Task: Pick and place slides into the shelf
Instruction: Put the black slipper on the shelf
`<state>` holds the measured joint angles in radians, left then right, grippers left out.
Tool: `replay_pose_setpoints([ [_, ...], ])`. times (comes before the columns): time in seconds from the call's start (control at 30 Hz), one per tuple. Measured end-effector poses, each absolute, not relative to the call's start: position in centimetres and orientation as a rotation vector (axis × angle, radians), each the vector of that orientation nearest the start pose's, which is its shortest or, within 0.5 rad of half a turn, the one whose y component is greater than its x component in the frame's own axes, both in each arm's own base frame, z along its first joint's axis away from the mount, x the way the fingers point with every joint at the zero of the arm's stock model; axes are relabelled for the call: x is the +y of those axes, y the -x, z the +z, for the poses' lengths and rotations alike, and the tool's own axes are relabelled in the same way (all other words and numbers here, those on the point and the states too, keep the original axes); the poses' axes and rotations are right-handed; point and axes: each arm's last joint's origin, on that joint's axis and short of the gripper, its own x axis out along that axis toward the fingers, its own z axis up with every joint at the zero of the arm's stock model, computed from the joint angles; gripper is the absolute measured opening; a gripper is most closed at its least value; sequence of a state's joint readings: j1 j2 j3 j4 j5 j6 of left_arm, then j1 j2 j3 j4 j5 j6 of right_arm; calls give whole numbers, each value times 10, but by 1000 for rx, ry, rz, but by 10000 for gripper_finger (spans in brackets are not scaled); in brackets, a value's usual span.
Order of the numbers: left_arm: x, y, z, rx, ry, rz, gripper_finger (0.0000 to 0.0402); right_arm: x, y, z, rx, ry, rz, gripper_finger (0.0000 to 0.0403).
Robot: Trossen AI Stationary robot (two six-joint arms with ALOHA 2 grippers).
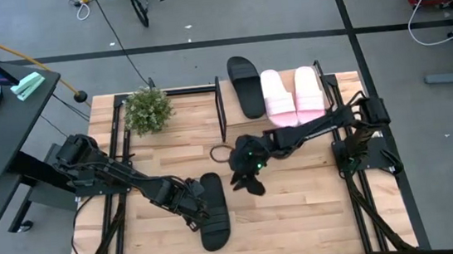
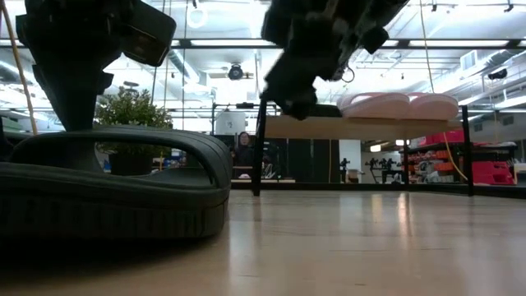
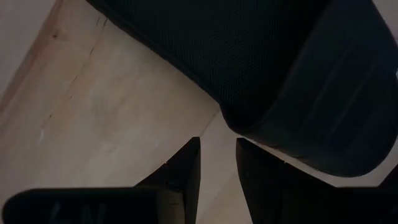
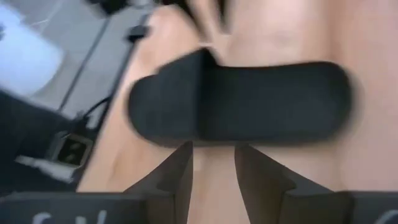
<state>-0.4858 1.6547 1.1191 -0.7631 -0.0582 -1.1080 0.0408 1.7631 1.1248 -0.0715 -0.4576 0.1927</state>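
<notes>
One black slide [image 1: 214, 216] lies flat on its sole on the table near the near edge, and it fills the left of the low view [image 2: 115, 189]. My left gripper [image 1: 191, 204] is low at this slide's left side, its fingers a narrow gap apart [image 3: 217, 171] with nothing between them. My right gripper [image 1: 248, 179] hangs above the table's middle [image 2: 297, 103], narrowly open [image 4: 214, 171] and empty, looking down at the slide [image 4: 239, 102]. On the shelf [image 1: 344, 91] rest another black slide [image 1: 245, 83] and two pink slides [image 1: 293, 95]. My left gripper stands close against the long left edge of the black slide [image 3: 292, 152], coming down at a slant from the table's left. Whether a finger touches that edge, I cannot tell. The slide lies flat on the table.
A small potted plant [image 1: 148, 109] stands at the table's far left. A thin dark loop [image 1: 221, 152] sticks out from my right gripper. Bare tabletop [image 1: 301, 211] stretches across the near right. A person sits far behind the table [image 2: 243, 150].
</notes>
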Motion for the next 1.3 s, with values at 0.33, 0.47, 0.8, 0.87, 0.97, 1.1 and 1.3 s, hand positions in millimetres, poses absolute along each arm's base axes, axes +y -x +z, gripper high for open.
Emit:
replay_pose_setpoints([
  [0.33, -143, -266, 198, 1366, 561, 372, 107, 45, -394, 178, 708, -334, 518, 140],
  [0.47, -152, -261, 198, 1358, 622, 410, 107, 53, -409, 179, 660, -343, 549, 153],
  [0.8, -196, -231, 198, 1361, 752, 485, 107, 76, -436, 159, 692, -312, 529, 204],
  [0.87, -204, -224, 198, 1350, 776, 506, 107, 79, -441, 154, 693, -301, 511, 209],
  [0.97, -213, -215, 199, 1320, 815, 543, 107, 83, -448, 142, 711, -293, 493, 210],
  [1.1, -222, -208, 199, 1268, 866, 585, 107, 85, -452, 133, 737, -293, 490, 189],
  [1.3, -226, -204, 199, 1189, 902, 622, 103, 84, -448, 137, 774, -273, 501, 47],
])
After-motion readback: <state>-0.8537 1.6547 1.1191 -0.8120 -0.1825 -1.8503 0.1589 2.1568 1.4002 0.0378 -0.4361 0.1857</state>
